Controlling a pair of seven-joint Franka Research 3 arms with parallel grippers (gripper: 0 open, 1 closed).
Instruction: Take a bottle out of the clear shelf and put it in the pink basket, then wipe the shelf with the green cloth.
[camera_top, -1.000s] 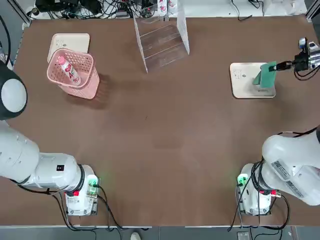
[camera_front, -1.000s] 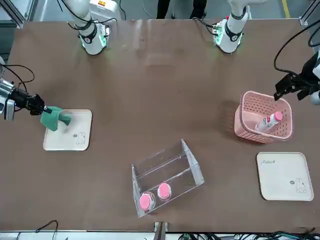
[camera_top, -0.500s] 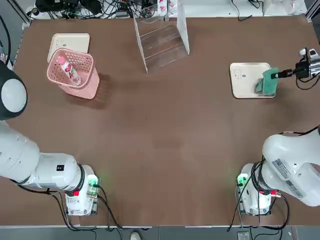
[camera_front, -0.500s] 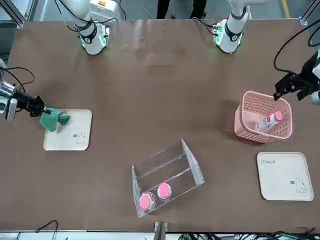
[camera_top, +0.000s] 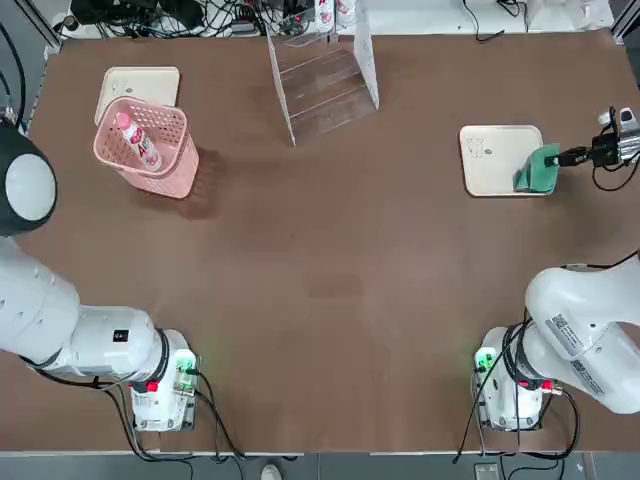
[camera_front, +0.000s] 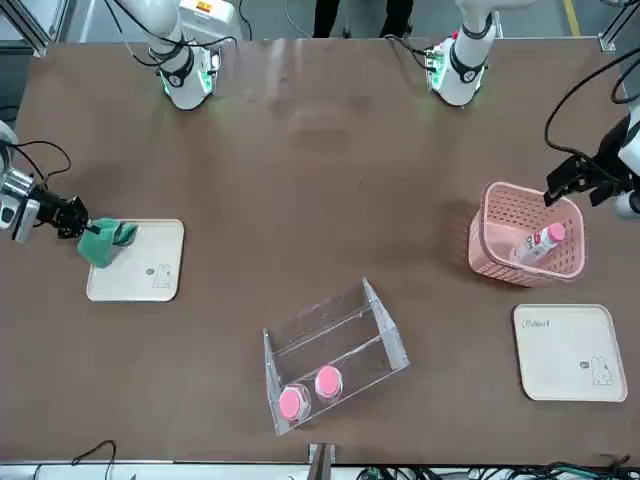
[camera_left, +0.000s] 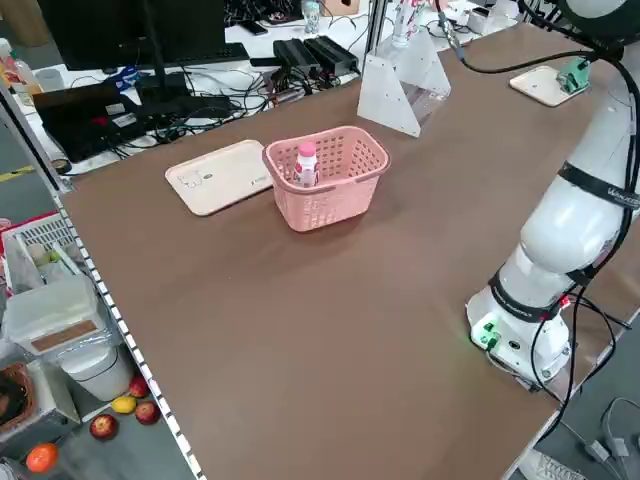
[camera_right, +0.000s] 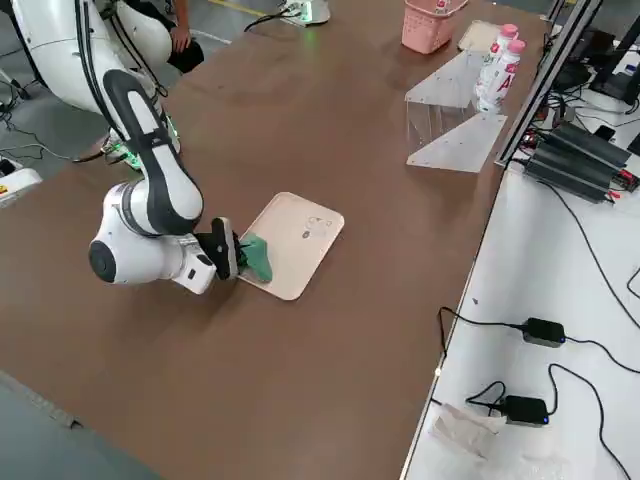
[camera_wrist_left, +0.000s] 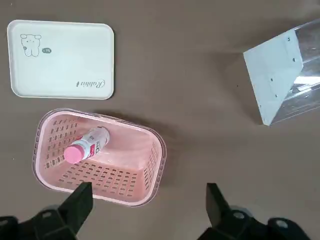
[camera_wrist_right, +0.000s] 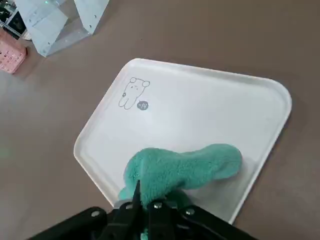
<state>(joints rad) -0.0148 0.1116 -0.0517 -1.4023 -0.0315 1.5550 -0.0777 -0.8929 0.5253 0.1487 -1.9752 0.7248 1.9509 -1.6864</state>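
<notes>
Green cloth and right gripper: both shifted a little nearer the robot and slightly to the right since the earlier frame, the cloth now hanging more bunched.

Right gripper: at the far right, over the near right corner of the right cream tray; jaws pinching the green cloth, whose soft folds bulge out to either side of the fingers. Whether the cloth touches the tray cannot be told.

Left gripper: at the far left, raised above the table by the near side of the basket; jaws spread wide, nothing between them.

Bottle: one, white, slim, pink cap, red-pink lettering; inside the pink basket, lying slanted with its cap toward the far left.

Pink basket: one, lattice-sided, at the far left, upright on the brown table, on the near side of the left cream tray.

Clear shelf: one, transparent, stepped tiers between tall side panels; at the far middle, set at an angle, between the two trays and apart from the basket. Two further bottles with pink caps stand side by side at its far end.

Cream trays: two, flat, rounded corners, each with a small animal drawing.
</notes>
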